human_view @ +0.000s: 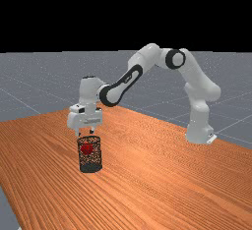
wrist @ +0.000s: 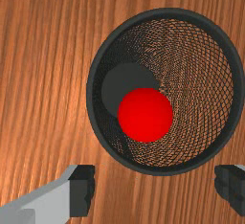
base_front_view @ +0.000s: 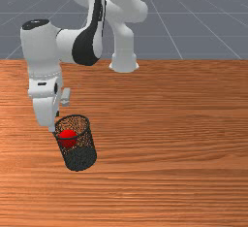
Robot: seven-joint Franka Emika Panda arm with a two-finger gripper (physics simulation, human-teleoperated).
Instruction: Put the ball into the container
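End effector point(wrist: 155, 189) found with fingers apart, ball point(wrist: 145, 115) inside container point(wrist: 167, 13); advise no movement until the ball settles, then a straight lift clear of the rim.

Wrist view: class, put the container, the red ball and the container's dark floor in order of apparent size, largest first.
1. Container.
2. Red ball and dark floor: too alike to rank, as the ball partly hides the floor.
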